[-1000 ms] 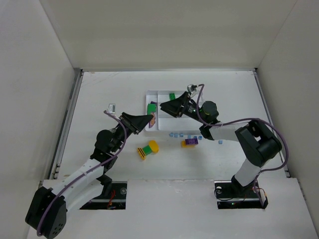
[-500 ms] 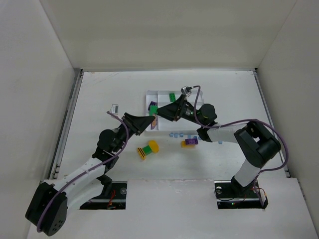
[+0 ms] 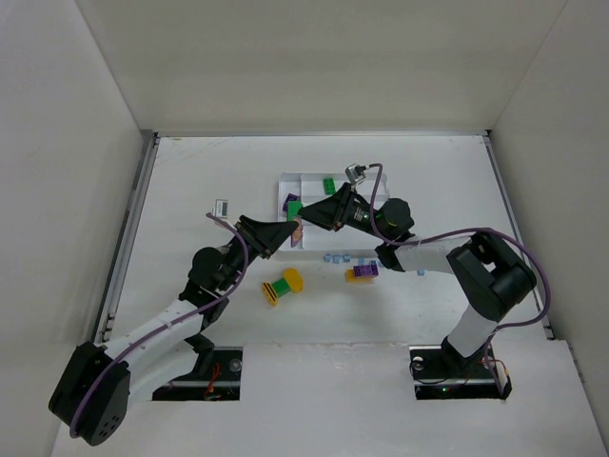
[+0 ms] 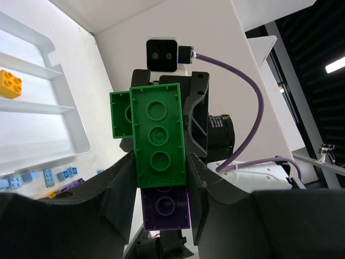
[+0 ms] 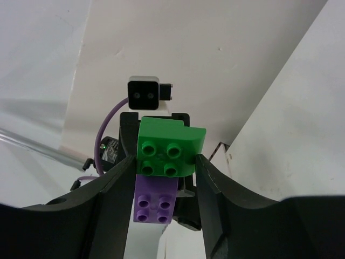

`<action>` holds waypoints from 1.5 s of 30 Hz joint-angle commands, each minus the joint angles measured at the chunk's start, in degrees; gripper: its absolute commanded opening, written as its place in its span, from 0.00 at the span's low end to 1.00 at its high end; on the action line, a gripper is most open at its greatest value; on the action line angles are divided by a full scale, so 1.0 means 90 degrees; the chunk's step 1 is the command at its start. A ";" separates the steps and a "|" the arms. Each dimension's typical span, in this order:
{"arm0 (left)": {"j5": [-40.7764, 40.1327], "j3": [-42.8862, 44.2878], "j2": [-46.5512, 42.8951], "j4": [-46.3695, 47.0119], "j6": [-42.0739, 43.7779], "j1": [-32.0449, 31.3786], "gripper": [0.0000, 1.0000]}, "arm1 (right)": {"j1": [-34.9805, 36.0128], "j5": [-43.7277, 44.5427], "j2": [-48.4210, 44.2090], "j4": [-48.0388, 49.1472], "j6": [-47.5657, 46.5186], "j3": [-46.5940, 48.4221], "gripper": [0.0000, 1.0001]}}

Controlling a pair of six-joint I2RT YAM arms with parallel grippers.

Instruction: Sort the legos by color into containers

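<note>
Gripping shared: green-purple stack point(image 4: 160, 162) is held in air over left edge of tray point(image 3: 306, 177), between both arms. Left fingers point(image 4: 116, 183) are clamped on stack's lower part. Right fingers point(image 5: 113, 189) are pressed on green brick point(image 5: 166, 148). Likely reason: colours must be pulled apart before sorting.

Flat white counter point(image 3: 190, 181) was boxed in by plain white panels: back wall point(image 3: 314, 67), left wall point(image 3: 57, 190), right wall point(image 3: 571, 171). Grey metal rail point(image 3: 128, 238) ran along the counter's left edge. White near-edge board point(image 3: 324, 400) had two dark rectangular cutouts. Left wrist view caught a dark ceiling with a bright strip light point(image 4: 334, 65).
</note>
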 commanded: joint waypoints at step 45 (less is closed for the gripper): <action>0.0232 -0.0085 -0.0011 0.0661 0.0037 0.0319 0.24 | -0.0602 0.0308 -0.0562 0.0591 -0.0717 -0.0276 0.37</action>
